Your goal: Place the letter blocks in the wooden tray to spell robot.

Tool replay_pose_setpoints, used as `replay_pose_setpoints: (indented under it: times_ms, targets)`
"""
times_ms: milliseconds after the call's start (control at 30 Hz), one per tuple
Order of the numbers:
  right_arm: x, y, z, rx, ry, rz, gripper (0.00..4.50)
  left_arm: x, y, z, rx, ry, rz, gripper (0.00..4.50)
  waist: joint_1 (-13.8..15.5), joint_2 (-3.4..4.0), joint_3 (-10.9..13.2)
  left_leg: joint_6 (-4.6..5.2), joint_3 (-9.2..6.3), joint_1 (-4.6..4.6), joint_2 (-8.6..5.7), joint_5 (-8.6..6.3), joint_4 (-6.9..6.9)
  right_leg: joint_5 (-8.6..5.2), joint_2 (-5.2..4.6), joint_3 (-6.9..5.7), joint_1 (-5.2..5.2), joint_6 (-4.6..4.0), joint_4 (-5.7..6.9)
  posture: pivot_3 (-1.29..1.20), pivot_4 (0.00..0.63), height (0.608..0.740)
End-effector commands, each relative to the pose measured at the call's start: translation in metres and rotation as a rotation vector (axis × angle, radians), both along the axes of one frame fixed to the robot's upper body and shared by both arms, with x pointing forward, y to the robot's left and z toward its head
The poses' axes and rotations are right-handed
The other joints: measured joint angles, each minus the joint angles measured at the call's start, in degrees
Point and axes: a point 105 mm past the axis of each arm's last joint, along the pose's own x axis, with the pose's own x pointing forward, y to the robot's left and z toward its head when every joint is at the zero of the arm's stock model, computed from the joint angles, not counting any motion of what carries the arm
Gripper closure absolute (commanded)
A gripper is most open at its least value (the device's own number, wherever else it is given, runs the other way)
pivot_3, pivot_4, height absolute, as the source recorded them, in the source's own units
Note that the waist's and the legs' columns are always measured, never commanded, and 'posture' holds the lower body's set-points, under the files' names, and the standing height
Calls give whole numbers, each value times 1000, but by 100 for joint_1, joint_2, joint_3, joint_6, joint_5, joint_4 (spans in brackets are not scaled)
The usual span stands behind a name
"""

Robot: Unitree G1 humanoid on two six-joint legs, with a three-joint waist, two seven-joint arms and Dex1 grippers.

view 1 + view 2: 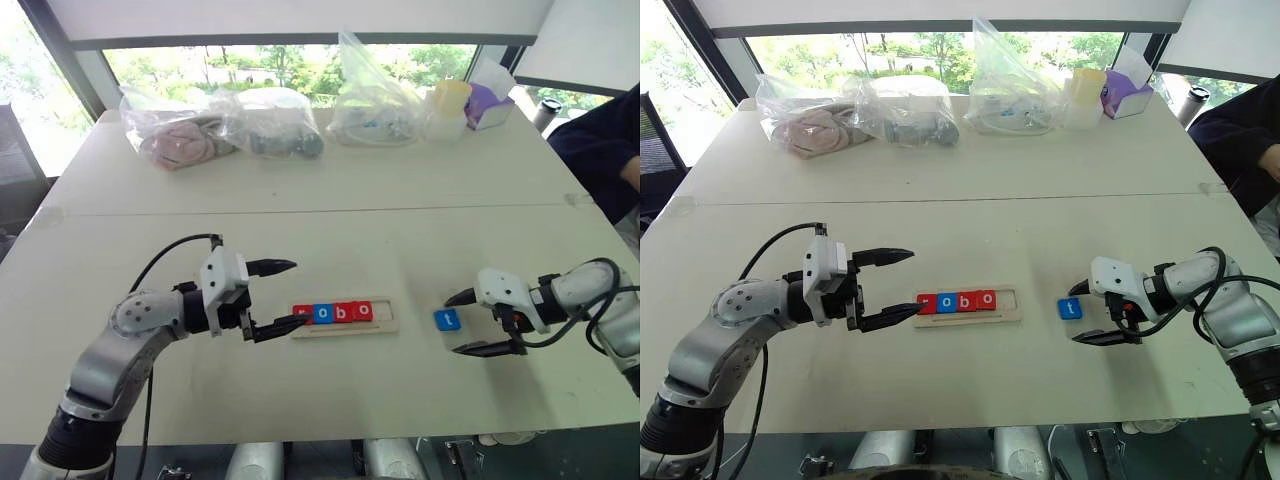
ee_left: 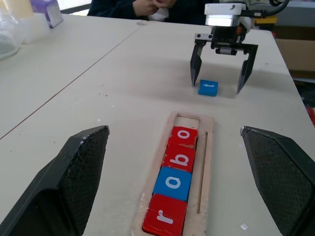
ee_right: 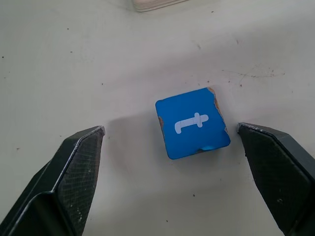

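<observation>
A: Step?

B: Last letter. r, o, b, o sit in the wooden tray point(image 1: 344, 327), with the end slot nearest my right side bare. The blue t block point(image 1: 447, 320) lies flat on the desk point(image 1: 330, 240), apart from the tray.

A: Tools?

B: My right tool point(image 3: 172, 147) straddles the t, fingers apart, neither touching it. My left tool point(image 1: 283, 295) is spread wide at the tray's r end, holding nothing.

A: Next?

B: I'd say pinch the t, lift it, drop it after the second o.
</observation>
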Motion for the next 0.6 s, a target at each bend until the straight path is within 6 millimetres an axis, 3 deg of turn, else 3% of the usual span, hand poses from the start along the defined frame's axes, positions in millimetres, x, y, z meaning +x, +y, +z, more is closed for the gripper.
replay_pose_setpoints:
  times_ms: [33, 133, 233, 367, 500, 600]
  targets:
    - [-1, 5, -4, 4, -4, 22, 1814, -3, 0, 10, -1, -42, -12, 0, 8, 0, 0, 0, 0, 3, 0, 0, -4, 0, 0, 0, 1, 0, 0, 0, 150, 740]
    - [4, 11, 4, 27, -43, 18, 3351, -3, 0, 11, 0, -42, -11, 0, 12, 0, 0, 0, -1, 4, 0, 0, -8, 0, 1, 0, 1, 0, 0, 0, 150, 740]
    - [7, 21, 14, 51, -82, 35, 3383, -3, -1, 11, 0, -43, -12, 0, 2, 0, 0, 0, -1, 4, 0, 0, -7, 0, 0, 0, 1, 0, 0, 0, 150, 740]
    - [8, 58, 33, 126, -118, 115, 3383, -2, -2, 11, -4, -43, -15, 0, -21, 4, 2, 0, 1, 9, 2, 0, -8, 1, 1, 3, 0, 0, 6, 0, 150, 740]
    - [13, 84, 28, 138, -123, 155, 3383, -1, -4, 11, -7, -47, -16, 0, 18, 1, 2, 0, -3, 7, 2, 0, -8, 2, 2, 0, -1, 3, 5, 0, 150, 740]
    - [17, 88, 23, 104, -134, 171, 3383, -2, -3, 12, -7, -48, -12, 0, 40, 1, 2, -1, -6, -3, -4, 0, -6, 1, -5, -2, -1, 2, 0, 0, 150, 740]
